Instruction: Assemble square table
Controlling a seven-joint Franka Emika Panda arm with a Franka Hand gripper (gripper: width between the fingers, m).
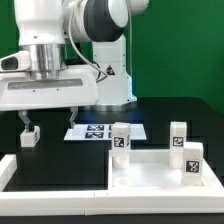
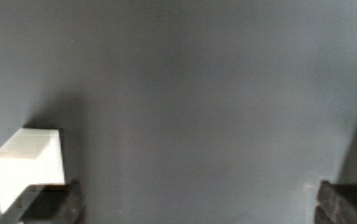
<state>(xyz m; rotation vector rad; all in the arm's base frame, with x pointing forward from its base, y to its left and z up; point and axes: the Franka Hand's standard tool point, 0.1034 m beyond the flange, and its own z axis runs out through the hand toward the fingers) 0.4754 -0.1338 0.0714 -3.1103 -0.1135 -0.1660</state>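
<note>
- Jaws first: both of mine stand wide apart with nothing between them. My gripper (image 2: 196, 200) hangs low over bare black table (image 1: 60, 165). In the wrist view only the dark tips of my fingers (image 2: 42, 203) show, at the picture's two corners.
- That table fills the scene, with white border rails (image 1: 20, 166) along its edges.
- Next comes the square tabletop (image 1: 150, 170), lying flat on the exterior view's right, close to the rail.
- Behind it lies the marker board (image 1: 90, 131), flat on the table near my arm's base.
- Three legs stand upright around the tabletop: one leg (image 1: 120, 138) at its far corner on the exterior view's left, a second leg (image 1: 179, 133) further to the right, and a third leg (image 1: 191, 160) nearest the camera on the right.
- A fourth leg (image 1: 30, 137) sits well apart from the others, on the exterior view's left, just beside one of my fingertips; the wrist view shows it as a white block (image 2: 26, 162).
</note>
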